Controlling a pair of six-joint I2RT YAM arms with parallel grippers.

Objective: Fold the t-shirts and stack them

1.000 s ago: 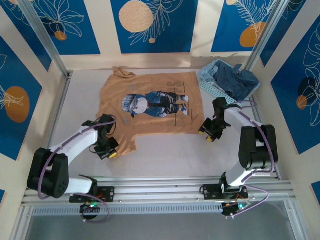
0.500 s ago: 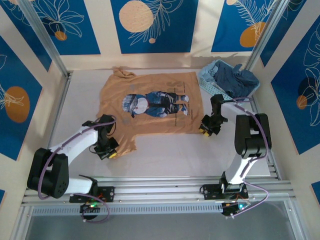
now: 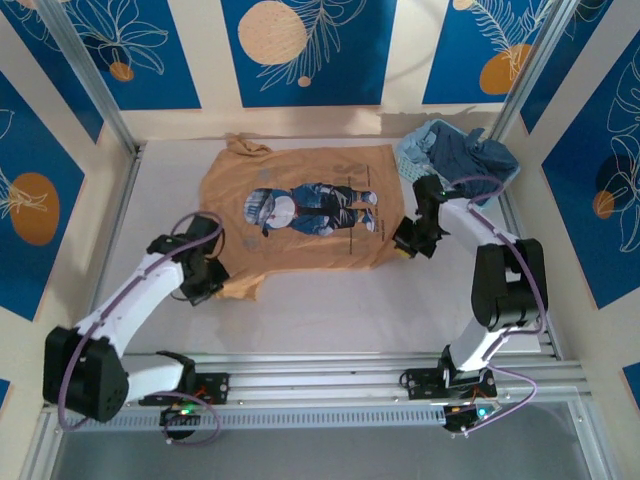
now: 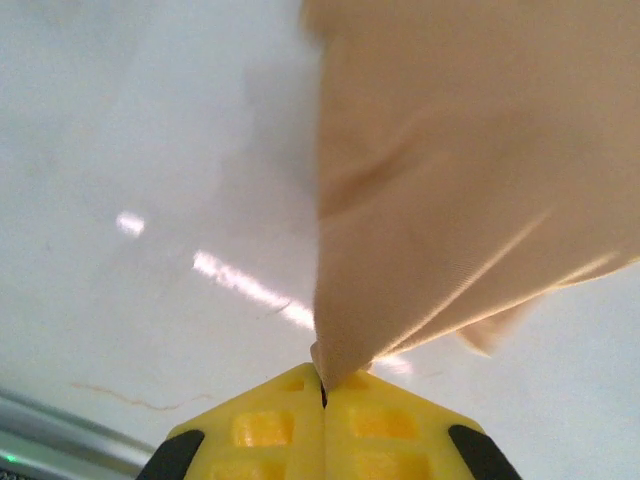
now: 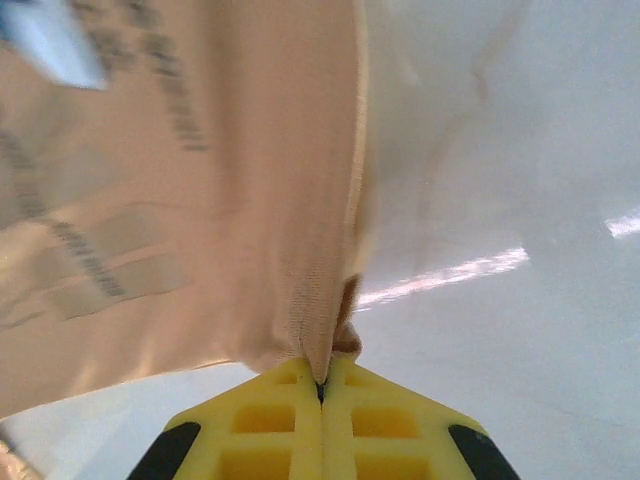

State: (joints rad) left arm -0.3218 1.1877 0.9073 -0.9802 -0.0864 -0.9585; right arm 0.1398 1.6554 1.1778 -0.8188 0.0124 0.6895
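1. The tan-orange t-shirt [image 3: 300, 210] lies spread print-up on the white table [image 3: 330, 310], toward the far middle. The cartoon figure's head points to your left and its feet to your right.
2. Your left gripper [image 3: 207, 285] is clamped on the shirt's near-left corner, by the look of it the near sleeve. In the left wrist view the yellow fingers [image 4: 400, 430] are pressed together, with a peak of tan cloth rising out of the seam between them.
3. Your right gripper [image 3: 403, 243] is pinched on the near-right corner. In the right wrist view its pads meet on the stitched hem edge.
4. The dark blue t-shirt [image 3: 468, 160] sits bunched in the light-blue basket [image 3: 412, 162] at the far right, well apart from either gripper.
5. You appear to be at the first fold of the first shirt, with both near corners gripped and the cloth beginning to lift.
6. The next move probably calls for raising both corners together and carrying them toward the far edge at the same pace. That would lay the near half evenly over the print. Keep the cloth taut between the arms, so it neither sags nor drags the rest of the shirt.
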